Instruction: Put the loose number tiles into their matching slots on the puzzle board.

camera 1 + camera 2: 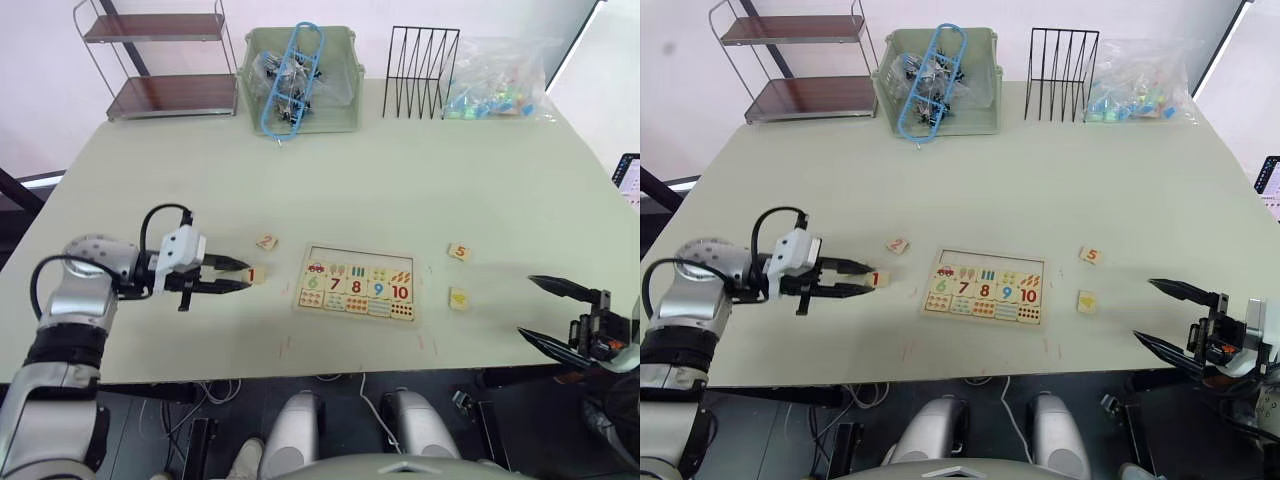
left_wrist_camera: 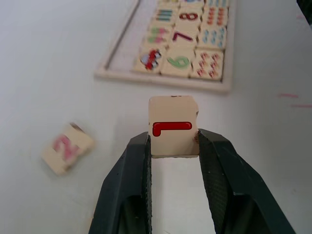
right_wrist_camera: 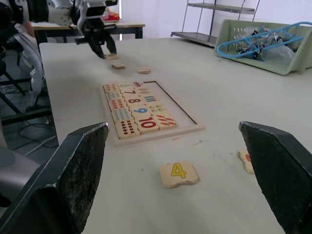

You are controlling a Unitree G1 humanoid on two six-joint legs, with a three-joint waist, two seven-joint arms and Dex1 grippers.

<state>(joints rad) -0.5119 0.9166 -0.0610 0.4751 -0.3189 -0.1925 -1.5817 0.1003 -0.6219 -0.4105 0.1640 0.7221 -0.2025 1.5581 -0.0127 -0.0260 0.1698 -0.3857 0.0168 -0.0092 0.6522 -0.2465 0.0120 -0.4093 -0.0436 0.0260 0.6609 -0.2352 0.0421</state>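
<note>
Left gripper (image 2: 173,146) pinches the red 1 tile (image 2: 173,126) above the table (image 1: 400,190), left of the puzzle board (image 1: 356,283); the 2 tile (image 1: 266,242) lies just beside. Right gripper (image 3: 178,141) spread wide, to the right of the 4 tile (image 3: 178,173).

In the left wrist view, the puzzle board (image 2: 165,80) is cut off by the picture's upper edge, and the 2 tile (image 2: 67,148) is blurred. In the right wrist view, the 5 tile (image 3: 245,160) is partly hidden behind a right gripper (image 3: 183,183) finger (image 3: 280,170).
</note>
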